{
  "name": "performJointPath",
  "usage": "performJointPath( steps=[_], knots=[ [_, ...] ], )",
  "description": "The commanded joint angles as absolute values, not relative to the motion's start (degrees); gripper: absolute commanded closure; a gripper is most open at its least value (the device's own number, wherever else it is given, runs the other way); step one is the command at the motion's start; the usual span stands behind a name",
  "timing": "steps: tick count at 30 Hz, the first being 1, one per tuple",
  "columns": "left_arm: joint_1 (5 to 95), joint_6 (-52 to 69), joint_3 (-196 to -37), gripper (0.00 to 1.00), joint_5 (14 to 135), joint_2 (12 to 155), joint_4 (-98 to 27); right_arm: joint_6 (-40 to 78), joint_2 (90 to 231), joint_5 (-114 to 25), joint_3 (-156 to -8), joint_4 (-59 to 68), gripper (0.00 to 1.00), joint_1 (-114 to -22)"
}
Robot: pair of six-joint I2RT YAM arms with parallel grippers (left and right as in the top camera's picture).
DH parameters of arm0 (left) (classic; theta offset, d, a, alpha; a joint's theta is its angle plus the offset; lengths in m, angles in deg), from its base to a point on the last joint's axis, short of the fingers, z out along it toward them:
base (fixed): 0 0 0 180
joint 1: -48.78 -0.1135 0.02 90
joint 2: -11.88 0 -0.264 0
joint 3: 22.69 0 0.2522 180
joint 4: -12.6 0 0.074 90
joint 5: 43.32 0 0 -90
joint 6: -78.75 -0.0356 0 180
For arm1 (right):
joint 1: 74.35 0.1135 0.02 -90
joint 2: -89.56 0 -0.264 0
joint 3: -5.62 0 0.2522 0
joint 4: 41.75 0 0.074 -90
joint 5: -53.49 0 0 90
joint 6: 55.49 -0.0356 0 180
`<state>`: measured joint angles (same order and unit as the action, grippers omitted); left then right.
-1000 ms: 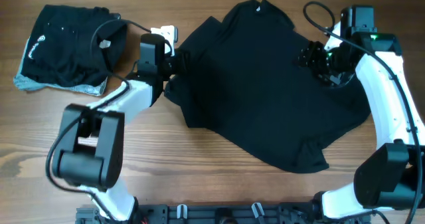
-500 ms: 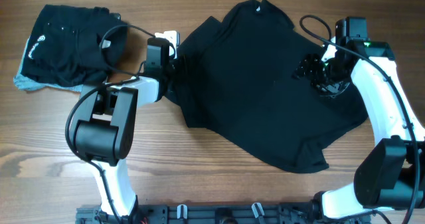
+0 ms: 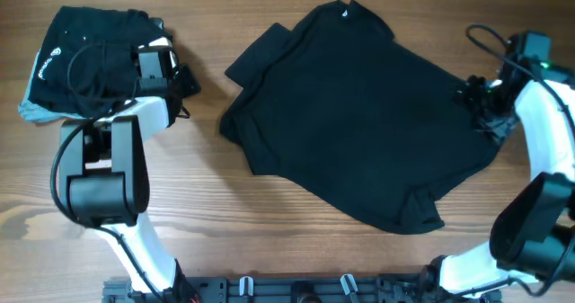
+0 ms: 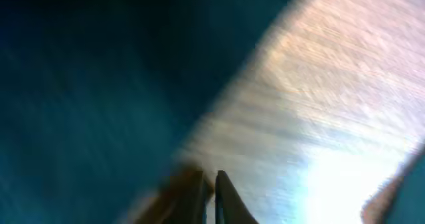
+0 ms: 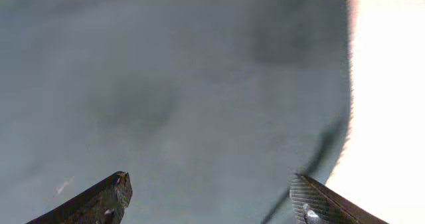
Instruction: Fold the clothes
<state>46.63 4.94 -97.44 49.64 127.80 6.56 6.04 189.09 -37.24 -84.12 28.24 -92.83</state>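
Observation:
A black short-sleeved shirt (image 3: pixel 359 114) lies spread in the middle of the table, its white collar tag (image 3: pixel 348 13) at the far edge. A second black shirt (image 3: pixel 90 60) lies folded at the far left, with a white logo (image 3: pixel 45 66). My left gripper (image 3: pixel 184 80) is beside the folded shirt's right edge, apart from the spread shirt. In the blurred left wrist view it (image 4: pixel 209 197) is shut and empty over wood. My right gripper (image 3: pixel 469 96) is at the spread shirt's right edge. In the right wrist view it (image 5: pixel 211 197) is open above the fabric (image 5: pixel 199 84).
A strip of bare wooden table (image 3: pixel 202 159) separates the two shirts. A grey fabric edge (image 3: pixel 36 112) shows under the folded shirt. The arm bases stand at the near edge (image 3: pixel 296 289). Cables loop over both arms.
My left gripper has pulled left, off the shirt's left sleeve, to the folded shirt. My right gripper has moved right, from over the shirt's body to its right edge.

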Motion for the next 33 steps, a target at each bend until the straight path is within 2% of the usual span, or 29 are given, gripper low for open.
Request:
performJointPath(
  steps=[1,5,7,8,9,11,12,14,15,16,17,20,21,24,28,29,30,31,32,33],
  knots=[
    [47.3,5.5,-96.5,0.85,60.3,119.3,5.2,4.4,192.4,-32.8,-83.5,25.3,0.18,-99.7],
    [49.7,2.0,-96.5,0.73,69.2,113.4,1.9,8.5,195.6,-35.2,-83.5,19.6,0.18,-106.7],
    [51.5,0.8,-96.5,0.60,70.0,112.4,-0.3,8.8,198.2,-35.3,-83.5,17.0,0.18,-108.4],
    [52.3,1.5,-96.5,0.22,70.2,112.2,-1.0,9.1,199.7,-35.3,-83.5,15.7,0.18,-108.6],
    [52.8,1.7,-96.5,0.11,71.7,112.1,-1.5,9.4,201.1,-35.2,-83.5,14.5,0.18,-108.7],
    [53.1,1.7,-96.5,0.04,76.3,112.0,-2.6,10.7,204.5,-35.9,-83.5,11.6,0.17,-108.7],
    [53.1,1.6,-96.5,0.00,78.6,112.0,-3.4,12.1,206.6,-38.6,-83.5,9.6,0.18,-108.7],
    [53.1,1.6,-96.5,0.01,78.6,112.0,-5.4,13.8,209.1,-44.8,-83.5,6.6,0.22,-108.7],
    [53.1,1.6,-96.5,0.06,78.5,112.0,-6.7,14.1,210.1,-47.8,-83.5,5.0,0.27,-108.7],
    [53.1,1.1,-96.5,0.08,77.7,112.1,-8.1,14.2,210.6,-49.5,-83.5,3.7,0.35,-108.6],
    [53.2,1.1,-96.5,0.13,75.6,112.1,-9.2,13.9,210.7,-49.6,-83.5,2.5,0.53,-108.6],
    [53.2,0.9,-96.5,0.16,72.0,112.1,-10.4,13.3,210.6,-47.7,-83.7,-0.1,0.88,-108.7],
    [53.2,0.9,-96.5,0.20,71.1,112.1,-10.4,11.7,210.6,-45.1,-84.2,-1.0,0.96,-109.0],
    [53.2,0.4,-96.5,0.25,69.9,112.1,-10.4,10.6,210.0,-43.3,-86.6,-3.2,0.96,-110.4],
    [54.7,-2.1,-96.5,0.20,68.2,112.1,-10.6,10.8,206.8,-43.4,-89.3,-7.8,0.94,-111.6],
    [55.5,-2.3,-96.5,0.19,66.6,112.1,-10.6,11.7,205.7,-43.9,-89.7,-8.7,0.77,-111.6],
    [56.2,-3.7,-96.5,0.19,65.6,112.1,-10.6,12.6,204.7,-45.0,-90.0,-9.2,0.54,-111.6],
    [56.9,-5.0,-96.5,0.18,64.3,112.1,-10.5,13.2,203.4,-46.1,-90.2,-9.1,0.43,-111.5],
    [58.3,-5.4,-96.5,0.15,60.5,112.1,-9.9,13.5,200.6,-48.5,-90.3,-8.5,0.37,-111.5],
    [58.9,-7.0,-96.5,0.15,59.6,112.1,-9.5,13.5,199.1,-49.9,-90.3,-8.0,0.35,-111.5]
  ],
)
